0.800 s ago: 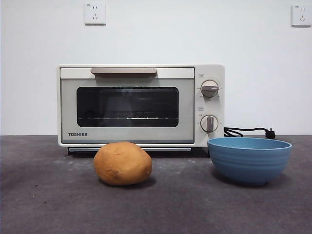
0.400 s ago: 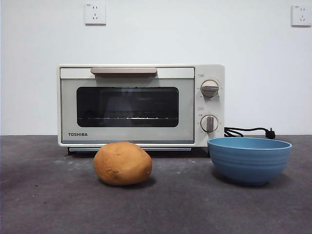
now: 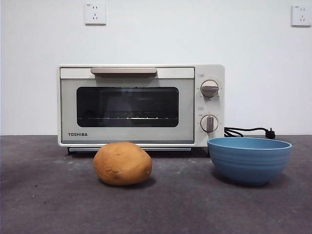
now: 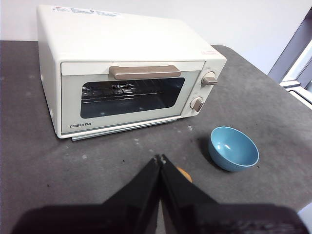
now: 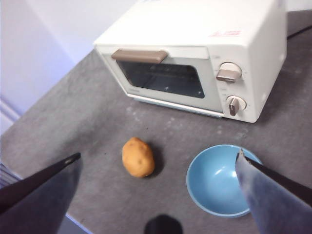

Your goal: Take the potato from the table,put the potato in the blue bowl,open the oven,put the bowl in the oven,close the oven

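Note:
The orange-tan potato point(image 3: 122, 163) lies on the dark grey table point(image 3: 48, 204) in front of the oven point(image 3: 141, 105), whose door is closed. The empty blue bowl point(image 3: 249, 159) stands to the potato's right. My left gripper point(image 4: 160, 158) is shut with nothing in it, high above the table, its jaws hiding most of the potato point(image 4: 184, 173); the oven point(image 4: 126, 68) and bowl point(image 4: 233, 148) lie beyond. My right gripper point(image 5: 158, 156) is open wide, high above the potato point(image 5: 138, 156) and the bowl point(image 5: 219, 186), with the oven point(image 5: 195, 58) beyond. Neither arm shows in the front view.
A black cord point(image 3: 248, 131) with its plug lies behind the bowl, right of the oven. Two wall sockets point(image 3: 95, 13) sit high on the white wall. The table's edge point(image 5: 73, 222) runs close under my right gripper.

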Available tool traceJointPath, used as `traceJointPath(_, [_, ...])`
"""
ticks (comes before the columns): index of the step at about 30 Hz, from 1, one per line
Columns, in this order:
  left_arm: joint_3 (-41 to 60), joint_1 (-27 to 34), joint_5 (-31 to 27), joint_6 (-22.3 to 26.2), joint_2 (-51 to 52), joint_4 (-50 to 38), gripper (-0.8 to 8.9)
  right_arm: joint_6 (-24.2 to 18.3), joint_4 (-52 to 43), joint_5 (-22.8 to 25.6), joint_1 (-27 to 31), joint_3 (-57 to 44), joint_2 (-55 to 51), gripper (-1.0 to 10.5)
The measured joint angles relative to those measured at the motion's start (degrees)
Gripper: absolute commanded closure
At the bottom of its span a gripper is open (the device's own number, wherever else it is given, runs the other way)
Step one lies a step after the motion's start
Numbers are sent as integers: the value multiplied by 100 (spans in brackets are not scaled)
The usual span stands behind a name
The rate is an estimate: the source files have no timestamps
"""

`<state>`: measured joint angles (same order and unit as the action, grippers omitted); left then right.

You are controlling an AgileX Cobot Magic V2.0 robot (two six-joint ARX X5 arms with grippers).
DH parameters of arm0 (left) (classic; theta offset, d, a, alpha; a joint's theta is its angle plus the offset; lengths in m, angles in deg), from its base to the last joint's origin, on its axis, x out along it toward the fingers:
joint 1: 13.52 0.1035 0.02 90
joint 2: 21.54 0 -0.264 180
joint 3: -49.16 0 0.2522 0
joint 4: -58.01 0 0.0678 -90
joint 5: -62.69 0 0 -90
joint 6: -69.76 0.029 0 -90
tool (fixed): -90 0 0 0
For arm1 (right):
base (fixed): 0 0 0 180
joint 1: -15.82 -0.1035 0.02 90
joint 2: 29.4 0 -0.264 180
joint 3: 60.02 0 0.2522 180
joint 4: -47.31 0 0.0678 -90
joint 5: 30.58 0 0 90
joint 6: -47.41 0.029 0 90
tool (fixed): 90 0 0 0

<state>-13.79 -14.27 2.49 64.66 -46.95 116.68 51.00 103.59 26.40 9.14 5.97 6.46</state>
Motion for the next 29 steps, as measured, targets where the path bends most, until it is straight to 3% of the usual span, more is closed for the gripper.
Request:
traceJointPath(7, [0, 0, 0, 0, 0, 0, 821, 0, -249, 7, -841, 0, 678, 320])
traceJointPath(12, [0, 0, 0, 0, 0, 0, 821, 37, -951, 101, -1672, 0, 1499, 320])
traceJointPath(21, [0, 0, 0, 0, 0, 0, 821, 24, -2173, 1191, -3204, 87, 3270, 319])
traceJointPath(29, [0, 0, 0, 0, 0, -2, 821, -232, -2557, 2072, -3858, 662, 4916, 320])
